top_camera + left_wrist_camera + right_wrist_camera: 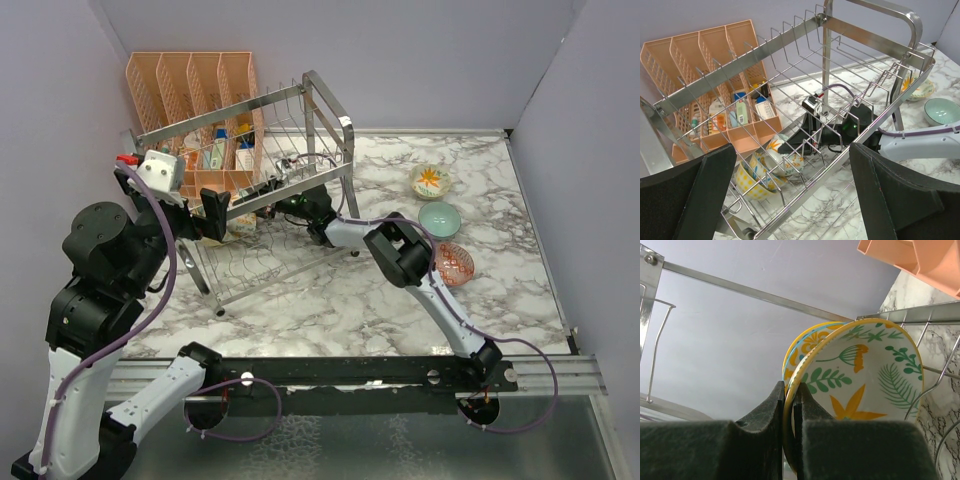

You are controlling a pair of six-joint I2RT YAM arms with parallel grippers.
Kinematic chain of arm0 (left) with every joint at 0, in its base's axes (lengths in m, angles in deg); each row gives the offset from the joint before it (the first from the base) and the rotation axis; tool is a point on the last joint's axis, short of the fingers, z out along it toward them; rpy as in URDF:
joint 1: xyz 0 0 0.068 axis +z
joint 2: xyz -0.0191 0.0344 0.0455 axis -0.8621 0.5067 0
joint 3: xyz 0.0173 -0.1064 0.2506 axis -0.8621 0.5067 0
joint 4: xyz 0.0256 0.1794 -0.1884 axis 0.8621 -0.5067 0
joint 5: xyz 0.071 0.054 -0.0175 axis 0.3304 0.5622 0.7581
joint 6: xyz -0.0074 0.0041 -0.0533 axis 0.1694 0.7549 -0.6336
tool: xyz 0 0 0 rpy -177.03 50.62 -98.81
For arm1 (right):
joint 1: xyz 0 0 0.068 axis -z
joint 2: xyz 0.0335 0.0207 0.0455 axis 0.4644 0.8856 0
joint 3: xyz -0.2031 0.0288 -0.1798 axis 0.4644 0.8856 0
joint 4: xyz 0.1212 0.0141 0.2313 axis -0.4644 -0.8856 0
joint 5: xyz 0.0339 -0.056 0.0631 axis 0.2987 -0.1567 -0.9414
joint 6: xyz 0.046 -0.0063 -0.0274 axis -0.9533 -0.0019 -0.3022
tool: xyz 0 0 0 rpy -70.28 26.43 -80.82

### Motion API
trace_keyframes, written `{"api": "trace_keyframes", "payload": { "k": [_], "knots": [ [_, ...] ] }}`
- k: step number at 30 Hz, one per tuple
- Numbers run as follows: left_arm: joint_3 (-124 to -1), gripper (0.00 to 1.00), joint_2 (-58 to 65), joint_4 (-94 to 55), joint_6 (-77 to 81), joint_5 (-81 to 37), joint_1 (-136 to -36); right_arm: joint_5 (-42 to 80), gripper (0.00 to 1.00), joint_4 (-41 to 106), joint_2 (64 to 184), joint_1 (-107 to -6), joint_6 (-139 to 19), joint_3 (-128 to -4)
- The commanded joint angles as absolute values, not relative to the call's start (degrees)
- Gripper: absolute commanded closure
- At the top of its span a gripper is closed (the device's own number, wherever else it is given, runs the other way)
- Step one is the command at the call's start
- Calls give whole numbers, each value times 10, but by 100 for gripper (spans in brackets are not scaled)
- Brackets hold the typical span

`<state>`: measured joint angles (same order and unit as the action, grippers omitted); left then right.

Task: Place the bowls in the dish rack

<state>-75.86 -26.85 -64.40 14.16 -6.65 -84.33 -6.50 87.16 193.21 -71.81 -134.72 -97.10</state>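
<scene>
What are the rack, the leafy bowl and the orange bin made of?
The rack looks like chromed steel wire: thin, silvery and mirror-shiny. The leafy bowl is probably glazed ceramic, with a smooth glossy face and painted leaves and flowers. The orange bin is likely matte plastic: one even peach colour, with moulded mesh walls.

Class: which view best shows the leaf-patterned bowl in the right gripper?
Right wrist: the leaf-patterned bowl fills it, rim pinched by the right gripper. Left wrist glimpses it through dish rack wires; top external barely shows it.
</scene>
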Motion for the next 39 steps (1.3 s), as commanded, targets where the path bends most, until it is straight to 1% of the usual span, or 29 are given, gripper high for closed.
{"api": "trace_keyframes", "payload": {
  "k": [1,5,7,8,9,10,17,27,33,36,39],
  "knots": [
    [-767,1,-267,-642,146,-53,-845,-64,94,874,1910,-714,-1324,-952],
    [-771,1,-265,-642,146,-54,-845,-80,84,872,1916,-714,-1320,-967],
    [-773,1,-263,-643,145,-54,-845,-86,77,872,1915,-714,-1316,-973],
    [-774,1,-263,-643,145,-54,-845,-87,73,873,1913,-714,-1312,-973],
    [-775,1,-263,-643,145,-53,-845,-89,64,871,1909,-714,-1307,-974],
    [-776,1,-263,-643,145,-53,-845,-89,59,868,1905,-714,-1301,-974],
    [-784,1,-256,-645,142,-53,-845,-94,58,880,1876,-714,-1291,-952],
    [-790,1,-249,-648,137,-53,-846,-111,57,950,1833,-716,-1296,-909],
    [-803,1,-241,-653,127,-53,-846,-124,57,982,1795,-730,-1312,-852],
    [-808,1,-240,-654,121,-54,-845,-140,57,1009,1778,-745,-1325,-818],
    [-812,1,-240,-656,114,-54,-845,-170,57,1004,1762,-760,-1318,-795]
  ]
}}
